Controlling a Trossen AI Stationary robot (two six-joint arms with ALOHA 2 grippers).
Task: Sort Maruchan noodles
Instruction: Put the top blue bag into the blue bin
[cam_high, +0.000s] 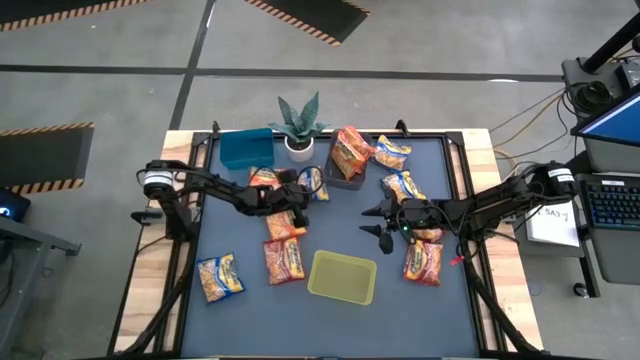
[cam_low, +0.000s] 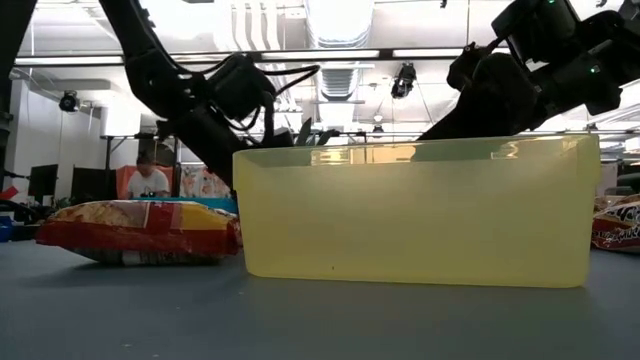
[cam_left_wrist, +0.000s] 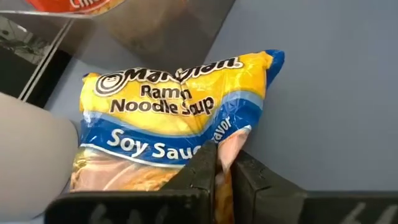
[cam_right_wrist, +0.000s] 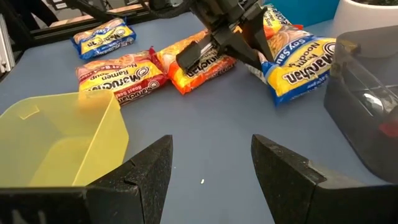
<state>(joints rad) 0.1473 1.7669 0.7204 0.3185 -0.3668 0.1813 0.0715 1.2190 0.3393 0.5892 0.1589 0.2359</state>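
Several Maruchan packets lie flat on the dark mat: yellow-blue, red, orange, and more at the right. An orange one sits in the dark clear bin. My left gripper is shut on a yellow-blue Soy Sauce packet beside that bin. My right gripper hangs open over bare mat right of centre, touching nothing. My left gripper pinches the Soy Sauce packet between its two fingers at the edge below the blue band. The fingers come slanting down from the table's left. The held edge is raised and the packet tilts; whether its far end rests on the mat I cannot tell.
The yellow-green bin stands near the front centre, the blue bin at the far left, a potted plant beside it. In the low view a red packet lies left of the yellow-green bin, and a person sits far behind.
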